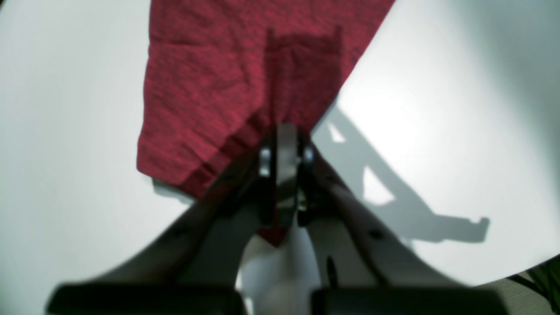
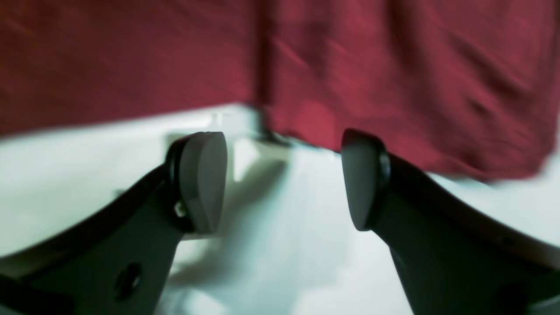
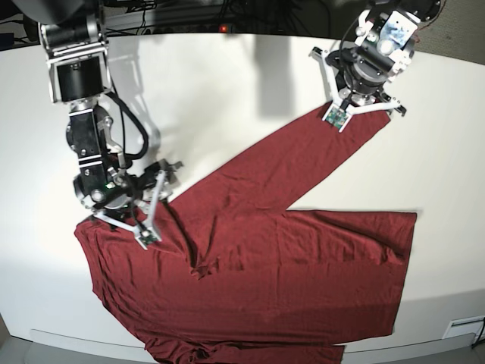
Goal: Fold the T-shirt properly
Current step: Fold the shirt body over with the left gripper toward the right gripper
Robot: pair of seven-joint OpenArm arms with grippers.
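The T-shirt (image 3: 288,258) is dark red and lies spread on the white table (image 3: 227,91), with one long sleeve (image 3: 303,163) running up to the far right. My left gripper (image 3: 359,97) is at that sleeve's end. In the left wrist view the left gripper (image 1: 286,136) is shut on the sleeve cuff (image 1: 210,162), and the fabric (image 1: 227,78) stretches away from it. My right gripper (image 3: 142,202) hovers at the shirt's left side. Seen from the right wrist, the right gripper (image 2: 284,179) is open and holds nothing, just short of the shirt's edge (image 2: 393,144).
Cables (image 3: 250,15) lie behind the table's far edge. The shirt's lower hem (image 3: 242,353) reaches close to the table's near edge. A small white box (image 3: 462,327) sits at the near right corner. Bare tabletop (image 3: 447,167) lies right of the sleeve.
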